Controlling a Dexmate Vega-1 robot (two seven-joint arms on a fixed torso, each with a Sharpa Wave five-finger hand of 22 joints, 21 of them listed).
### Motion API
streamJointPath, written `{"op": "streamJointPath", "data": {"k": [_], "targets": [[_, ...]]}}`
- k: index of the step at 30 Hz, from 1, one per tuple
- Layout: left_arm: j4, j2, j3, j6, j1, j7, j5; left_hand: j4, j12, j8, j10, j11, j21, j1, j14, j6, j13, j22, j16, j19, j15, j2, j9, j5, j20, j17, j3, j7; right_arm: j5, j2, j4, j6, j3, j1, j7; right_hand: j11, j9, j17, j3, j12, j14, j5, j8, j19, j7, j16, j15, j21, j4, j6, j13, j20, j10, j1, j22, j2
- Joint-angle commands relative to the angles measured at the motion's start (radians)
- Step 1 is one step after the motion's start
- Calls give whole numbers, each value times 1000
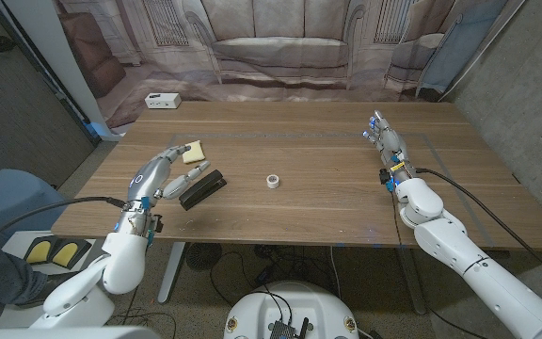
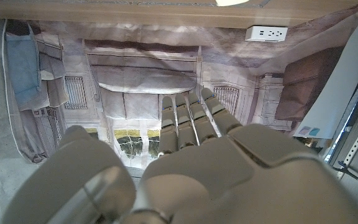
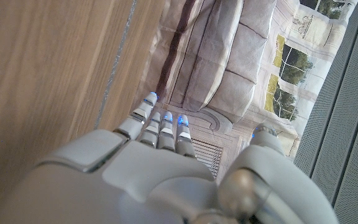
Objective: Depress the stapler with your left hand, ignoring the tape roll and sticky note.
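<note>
A black stapler [image 1: 202, 188] lies on the wooden table [image 1: 327, 202], left of centre. My left hand [image 1: 161, 175] is just to its left, fingers stretched out and apart toward the yellow sticky note [image 1: 193, 151], thumb close to the stapler's near end. It holds nothing; I cannot tell whether it touches the stapler. In the left wrist view the same hand [image 2: 185, 155] shows straight fingers with nothing in them. A small white tape roll [image 1: 273, 181] sits at the table's middle. My right hand [image 1: 390, 151] is at the right side, fingers extended and empty, as the right wrist view [image 3: 160, 168] also shows.
A white power strip [image 1: 162, 101] lies at the far left corner of the table, also seen as a power strip [image 2: 266, 32] in the left wrist view. A printed sofa backdrop [image 1: 271, 47] hangs behind the table. Cables run along both arms.
</note>
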Motion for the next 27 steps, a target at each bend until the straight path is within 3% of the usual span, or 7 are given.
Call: {"op": "streamJointPath", "data": {"k": [1, 27], "targets": [[-27, 51, 20, 97, -11, -28, 41, -8, -3, 3, 8, -2, -7, 4, 7, 9, 2, 6, -2, 10, -2, 5, 3, -1, 0, 2, 2, 1, -1, 0, -9, -4, 5, -13, -14, 4, 1, 1, 1, -5, -2, 3, 0, -4, 0, 0, 4, 0, -3, 12, 4, 0, 0, 0, 2, 9], [-20, 176, 79, 172, -92, -167, -39, -4, -5, 2, 25, -2, -14, -7, 25, 31, 3, 6, -2, 19, -7, 3, 4, 0, 5, 3, -6, 3, -6, 14, 8, -16, -3, 12, -24, 3, 1, 1, 0, -6, -2, 3, -1, -5, 0, -1, 4, 0, -5, 13, 5, 1, 1, 0, 2, 10]]}}
